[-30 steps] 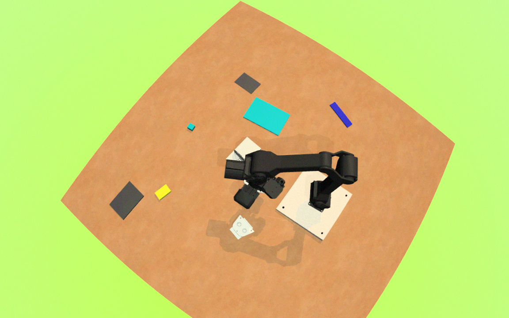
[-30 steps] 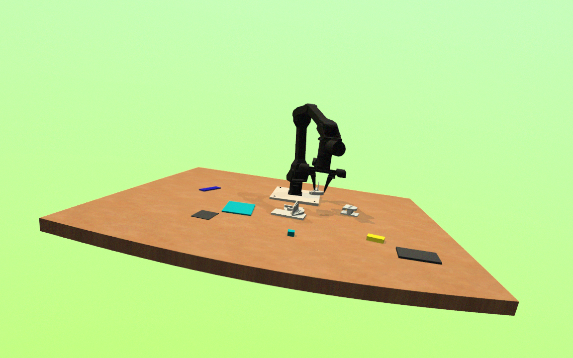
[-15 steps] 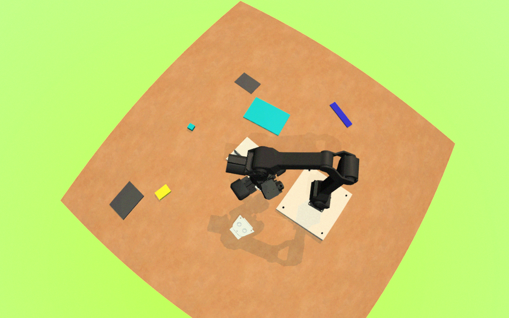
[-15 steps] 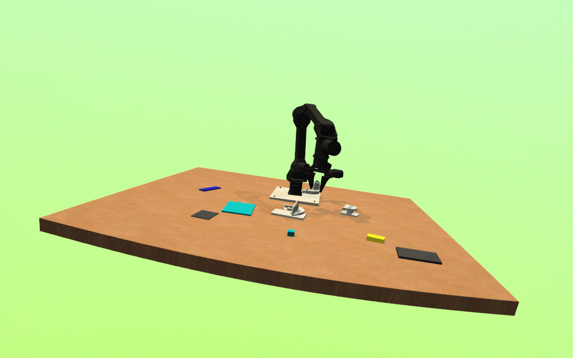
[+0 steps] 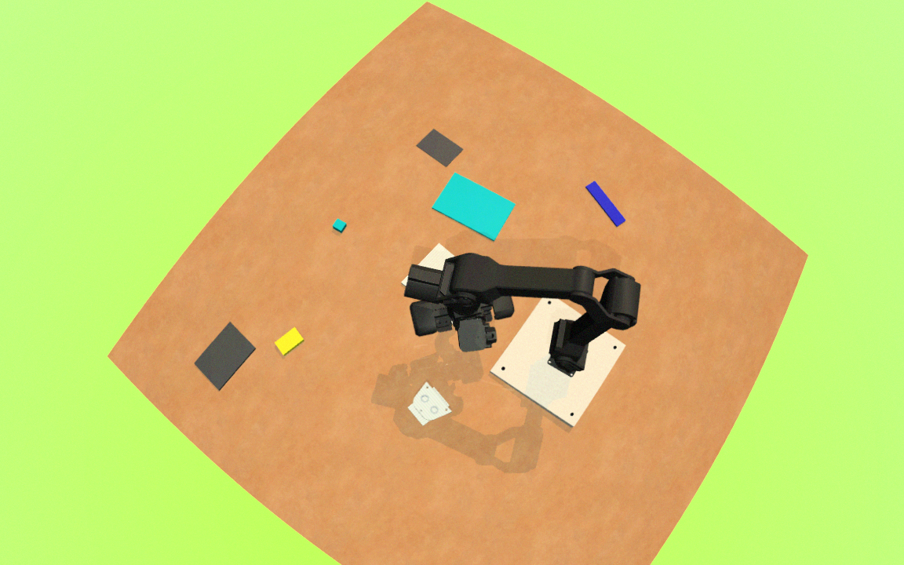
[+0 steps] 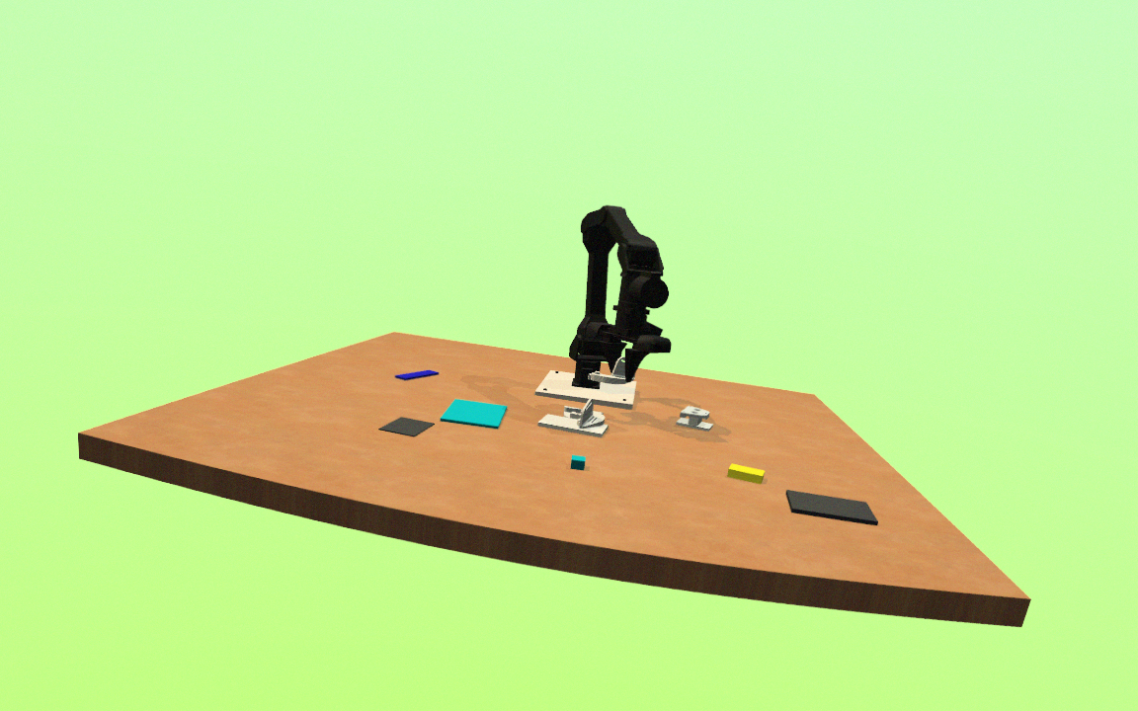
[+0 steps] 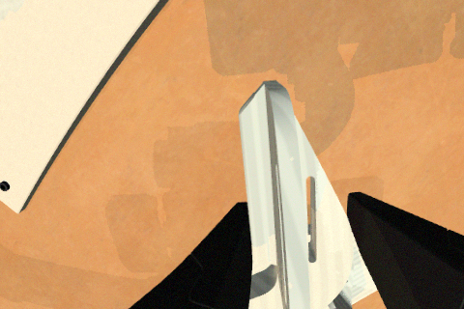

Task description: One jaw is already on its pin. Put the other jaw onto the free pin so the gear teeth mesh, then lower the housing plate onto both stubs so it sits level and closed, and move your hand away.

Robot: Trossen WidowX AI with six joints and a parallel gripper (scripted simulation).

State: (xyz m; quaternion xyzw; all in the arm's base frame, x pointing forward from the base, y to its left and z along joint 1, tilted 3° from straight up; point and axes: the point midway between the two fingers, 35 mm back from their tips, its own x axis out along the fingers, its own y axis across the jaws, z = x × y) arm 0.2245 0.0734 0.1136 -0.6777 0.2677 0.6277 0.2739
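Note:
My gripper (image 6: 620, 370) (image 7: 298, 200) is shut on the free white jaw (image 6: 607, 378) (image 7: 290, 164), held above the table beside the robot's mounting board. The jaw points away from the fingers in the wrist view and is hidden under the arm in the top view. The white base (image 5: 436, 256) (image 6: 555, 426) is partly covered by the arm in the top view. The other jaw (image 6: 591, 415) stands on it in the exterior view; the free pin is too small to make out. The white housing plate (image 5: 429, 407) (image 6: 694, 411), with two round features, lies apart, raised on its support.
The white mounting board (image 5: 532, 372) (image 7: 87, 48) is close to the held jaw. Around lie a cyan plate (image 5: 473, 205) (image 6: 473, 413), cyan cube (image 5: 339, 225), yellow block (image 5: 289, 340), blue bar (image 5: 605, 203) and two dark plates (image 5: 224, 356) (image 5: 439, 147).

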